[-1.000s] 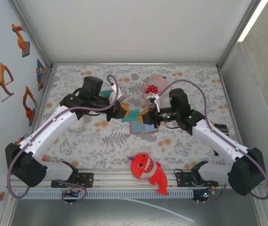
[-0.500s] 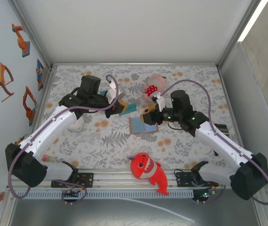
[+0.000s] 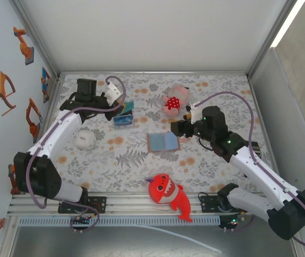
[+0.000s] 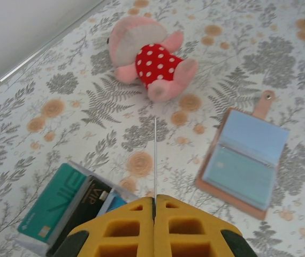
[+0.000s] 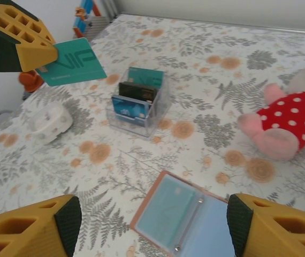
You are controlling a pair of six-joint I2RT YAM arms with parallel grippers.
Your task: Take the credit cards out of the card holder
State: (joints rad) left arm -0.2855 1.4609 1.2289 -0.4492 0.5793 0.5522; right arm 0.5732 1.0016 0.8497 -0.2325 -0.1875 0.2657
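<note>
The tan card holder (image 3: pixel 163 142) lies open and flat on the floral table, its blue-grey sleeves up. A teal card (image 5: pixel 169 210) shows inside one sleeve. My left gripper (image 3: pixel 119 105) is shut on another teal credit card (image 5: pixel 72 61), held above a clear box (image 3: pixel 123 121). In the left wrist view that card (image 4: pixel 155 155) is edge-on between the shut yellow fingers (image 4: pixel 120 225), with the card holder (image 4: pixel 246 160) off to the right. My right gripper (image 5: pixel 153 219) hangs open above the card holder (image 5: pixel 187 219), touching nothing.
The clear box (image 5: pixel 136 104) holds teal, black and blue cards upright. A pink plush in a red dotted dress (image 3: pixel 173 101) lies behind the holder. A red shark plush (image 3: pixel 168 195) sits near the front edge. A white round object (image 3: pixel 84 138) lies left.
The left gripper drew a teal card away from the right gripper and carried it back-left over the clear box. The right gripper let go of that card; the holder still lies open on the table.
</note>
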